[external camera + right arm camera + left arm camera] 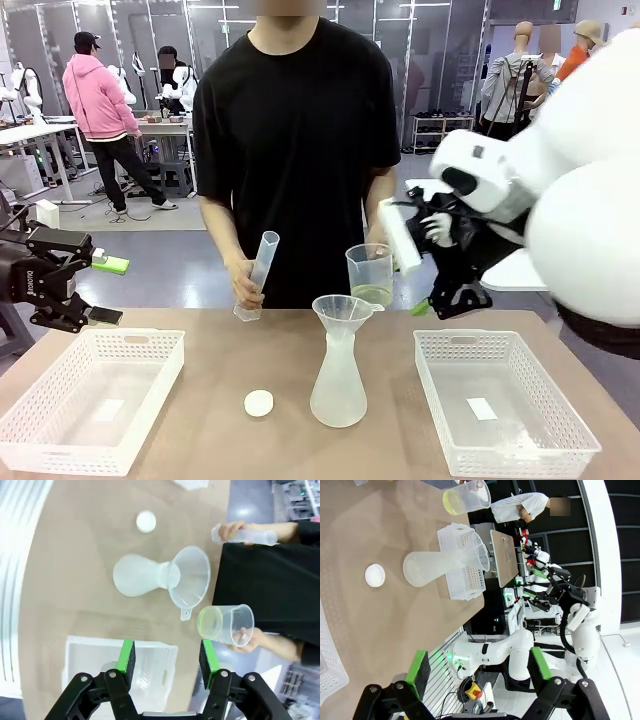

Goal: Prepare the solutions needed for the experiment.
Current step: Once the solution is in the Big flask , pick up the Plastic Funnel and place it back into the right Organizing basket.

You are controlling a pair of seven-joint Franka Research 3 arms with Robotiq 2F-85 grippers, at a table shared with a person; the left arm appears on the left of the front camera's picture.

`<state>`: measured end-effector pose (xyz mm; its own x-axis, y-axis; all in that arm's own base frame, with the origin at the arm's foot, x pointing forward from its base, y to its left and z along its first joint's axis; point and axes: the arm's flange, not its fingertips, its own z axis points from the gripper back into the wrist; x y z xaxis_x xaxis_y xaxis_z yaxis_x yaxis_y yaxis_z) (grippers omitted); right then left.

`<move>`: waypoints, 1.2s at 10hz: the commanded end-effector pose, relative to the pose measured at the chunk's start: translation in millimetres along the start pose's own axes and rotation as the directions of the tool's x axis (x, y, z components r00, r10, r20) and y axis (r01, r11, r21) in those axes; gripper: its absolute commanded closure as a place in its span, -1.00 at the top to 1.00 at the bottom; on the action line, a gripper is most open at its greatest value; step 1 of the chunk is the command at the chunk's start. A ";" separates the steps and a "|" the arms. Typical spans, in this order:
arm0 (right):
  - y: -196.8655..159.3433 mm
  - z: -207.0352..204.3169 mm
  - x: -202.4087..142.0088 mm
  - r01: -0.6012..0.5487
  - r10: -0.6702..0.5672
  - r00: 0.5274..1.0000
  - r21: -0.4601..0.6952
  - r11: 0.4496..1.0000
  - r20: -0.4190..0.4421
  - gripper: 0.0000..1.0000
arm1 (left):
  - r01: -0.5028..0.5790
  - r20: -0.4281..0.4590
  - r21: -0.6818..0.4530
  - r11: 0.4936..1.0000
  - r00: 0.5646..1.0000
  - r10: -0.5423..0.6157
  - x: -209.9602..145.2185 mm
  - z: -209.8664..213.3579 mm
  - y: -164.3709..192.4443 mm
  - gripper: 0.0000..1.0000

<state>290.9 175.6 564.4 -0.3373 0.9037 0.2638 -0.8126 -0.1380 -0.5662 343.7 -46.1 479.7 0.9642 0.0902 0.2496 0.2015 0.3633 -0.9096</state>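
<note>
**Bench inventory, placed from the conical flask**

1. Conical flask (338, 385): frosted, upright on the table (220, 350), roughly at its middle. This is your reference point.
2. Funnel (342, 308): clear, seated in the flask's neck.
3. Measuring beaker (368, 265): clear and graduated, held off the table in one of the person's hands (252, 641). It is just beyond the flask on the person's side, close beside the funnel's rim.
4. The solutions (372, 295): a shallow pale yellow-green layer in the bottom of that beaker.
5. Graduated cylinder (256, 275): clear and tilted, gripped in the person's other hand (245, 285). It is beyond the flask and towards your robot's left.
6. Cap (259, 402): small, white and round, lying flat on the table near the flask's base on the robot's left.
7. Left basket (60, 445): white lattice, well to the flask's left.
8. Right basket (520, 460): same type, to the flask's right.
9. Left gripper (106, 290): its jaws are spread wide with nothing between the pads. It hovers beyond the left basket, well apart from the flask.
10. Right gripper (166, 662): its jaws are parted with nothing between them. It is raised above the right basket's far side and looks down at the flask, funnel and beaker.
</note>
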 end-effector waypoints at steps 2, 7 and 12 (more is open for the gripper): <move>27.6 9.6 15.6 0.030 -0.029 0.999 -0.025 0.999 0.036 0.31 | 0.014 0.006 -0.026 1.000 1.000 -0.014 -1.2 -1.4 -1.7 1.00; 0.3 14.8 2.5 0.074 -0.073 0.996 -0.014 0.997 0.041 0.31 | 0.014 0.006 -0.026 1.000 1.000 -0.014 -1.2 -1.4 -1.7 1.00; 4.3 -25.6 -113.3 0.859 -0.937 0.246 0.391 0.330 0.250 0.31 | 0.014 0.006 -0.026 1.000 1.000 -0.014 -1.2 -1.4 -1.7 1.00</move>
<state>345.8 84.4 519.1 0.2544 0.6595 0.7073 -0.9231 0.3836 -0.0257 343.5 -46.0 479.8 0.9642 0.0896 0.2494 0.2016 0.3628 -0.9098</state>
